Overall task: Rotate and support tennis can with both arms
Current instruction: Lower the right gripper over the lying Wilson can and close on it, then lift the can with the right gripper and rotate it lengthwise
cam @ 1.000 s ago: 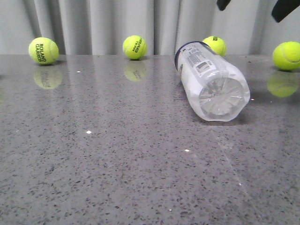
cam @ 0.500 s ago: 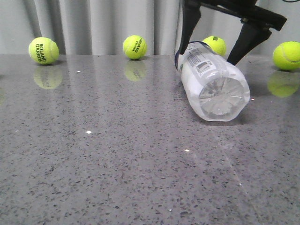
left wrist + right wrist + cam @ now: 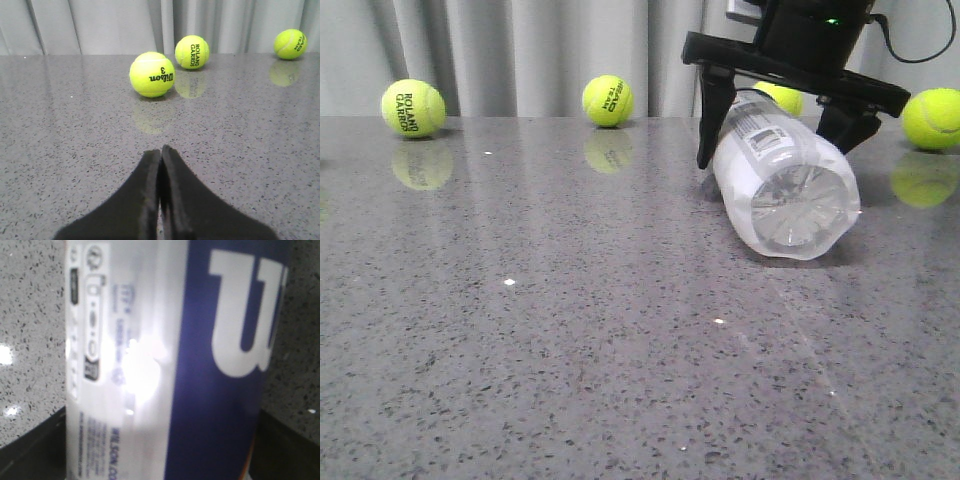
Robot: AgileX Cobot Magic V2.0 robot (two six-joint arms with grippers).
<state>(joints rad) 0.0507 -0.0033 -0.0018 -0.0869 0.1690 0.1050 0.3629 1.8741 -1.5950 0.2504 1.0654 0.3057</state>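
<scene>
My right gripper [image 3: 782, 128] straddled the lying tennis can [image 3: 782, 185], open, gripping nothing; an uneven squeeze risked rolling it away.

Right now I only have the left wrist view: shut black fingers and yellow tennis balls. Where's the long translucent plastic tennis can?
Observer: The tennis can lies on its side on the grey speckled table, clear base toward the front camera.
Operator: Is the right gripper on it?
Observer: The right gripper straddles it, a finger each side; contact I cannot confirm.
Operator: What does its camera see?
Observer: The navy patch with white lettering.
</scene>
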